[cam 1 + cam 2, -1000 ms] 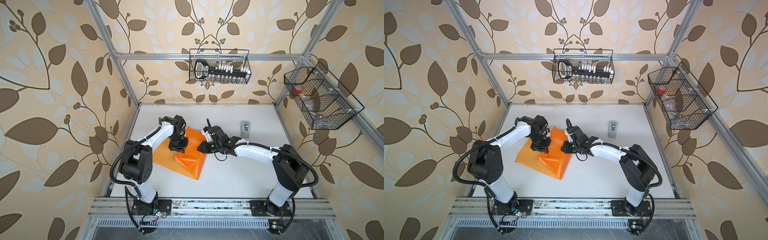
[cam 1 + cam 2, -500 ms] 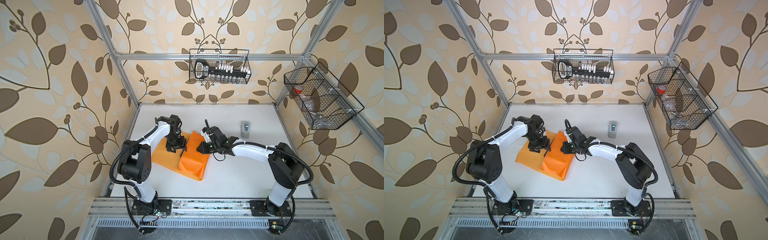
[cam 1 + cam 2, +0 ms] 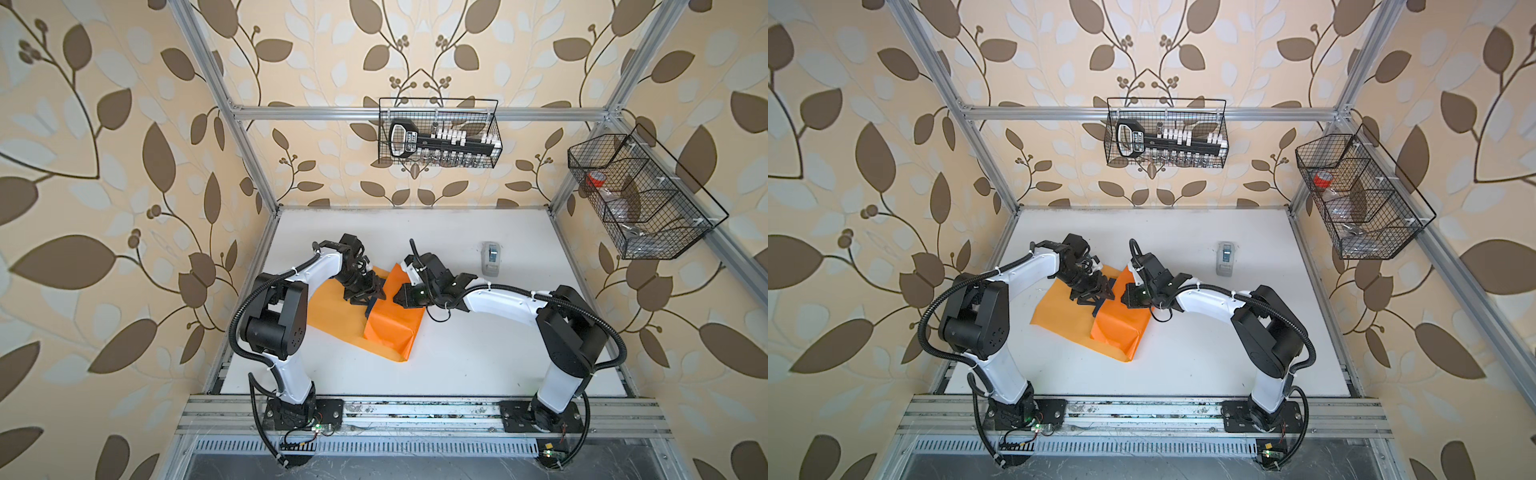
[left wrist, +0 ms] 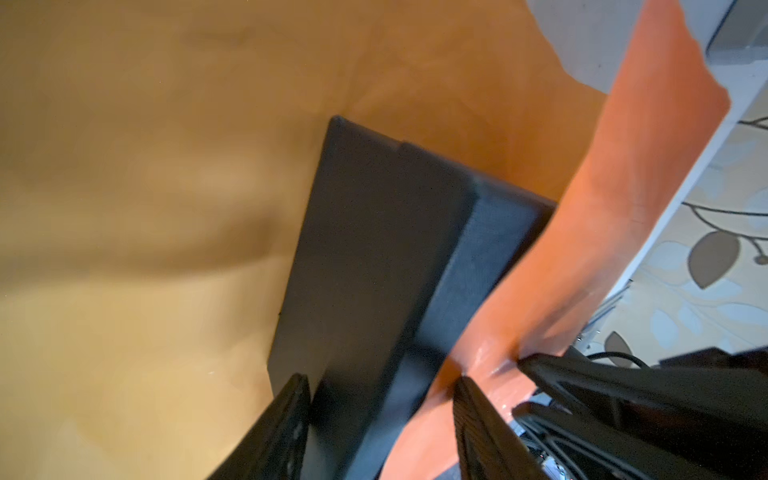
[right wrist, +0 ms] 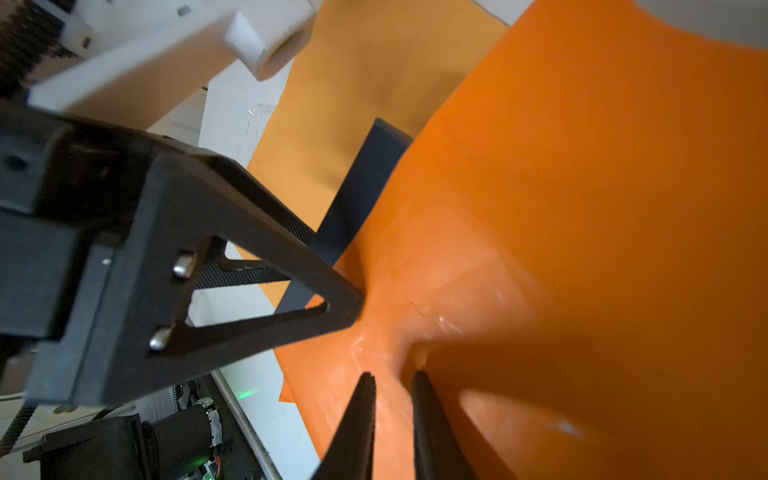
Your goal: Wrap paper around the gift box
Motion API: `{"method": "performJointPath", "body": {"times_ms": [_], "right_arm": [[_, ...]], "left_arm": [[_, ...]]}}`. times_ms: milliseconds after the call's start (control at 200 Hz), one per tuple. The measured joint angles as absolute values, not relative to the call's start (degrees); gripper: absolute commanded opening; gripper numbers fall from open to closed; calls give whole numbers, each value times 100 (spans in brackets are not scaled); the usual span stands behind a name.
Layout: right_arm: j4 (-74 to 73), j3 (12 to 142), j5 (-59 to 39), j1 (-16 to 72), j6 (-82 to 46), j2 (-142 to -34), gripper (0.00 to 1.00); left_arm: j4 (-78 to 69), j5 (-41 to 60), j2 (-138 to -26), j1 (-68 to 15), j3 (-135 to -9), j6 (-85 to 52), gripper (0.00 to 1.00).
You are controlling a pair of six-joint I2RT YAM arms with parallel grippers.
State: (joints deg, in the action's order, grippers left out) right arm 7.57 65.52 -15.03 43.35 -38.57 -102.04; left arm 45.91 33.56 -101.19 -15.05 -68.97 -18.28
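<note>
In both top views the orange paper [image 3: 332,316] lies left of the middle of the white table [image 3: 478,353]. Its right side is folded over the gift box [image 3: 369,309], so only a dark edge of the box shows. A tape dispenser [image 3: 491,257] sits far right.

In the left wrist view the left gripper [image 4: 384,380] has its jaws apart, and one finger presses the flap onto the box.

In the right wrist view the right gripper [image 5: 392,376] rests its slightly open jaws against the paper.
</note>
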Motion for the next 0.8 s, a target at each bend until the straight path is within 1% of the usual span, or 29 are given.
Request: {"method": "performJointPath", "body": {"times_ms": [60,115,240,365,470,615,775,800], "right_arm": [[797,6532,-1525,4283,-3826,-10158,18],[847,6469,-1544,4200,-3780,-10038,21],[1083,6132,-1538,3852,-3594,-9332,27],[1306,5647,-1529,3284,-3345,-8379,33],[1450,5151,-1518,2749,-3148,-7856,35],[1667,4556,-1568,2147,-2965,-7728,36],[1798,4453,-1680,2093,-2832,-7824,35],[1798,4453,-1693,2095,-2818,-7830,36]], "left_arm": [[4477,3433,-10038,-1605,-6770,-1898,42],[4344,3444,-9944,-1750,-6654,-1973,39],[3870,3437,-9649,-2147,-6283,-2418,33],[3245,3395,-9354,-2541,-5867,-3061,33],[2832,3269,-9332,-2952,-5787,-3562,31],[2206,3094,-9533,-3601,-5883,-4185,27],[1763,2974,-9640,-3857,-5905,-4569,25],[1745,2963,-9636,-3859,-5896,-4606,25]]}}
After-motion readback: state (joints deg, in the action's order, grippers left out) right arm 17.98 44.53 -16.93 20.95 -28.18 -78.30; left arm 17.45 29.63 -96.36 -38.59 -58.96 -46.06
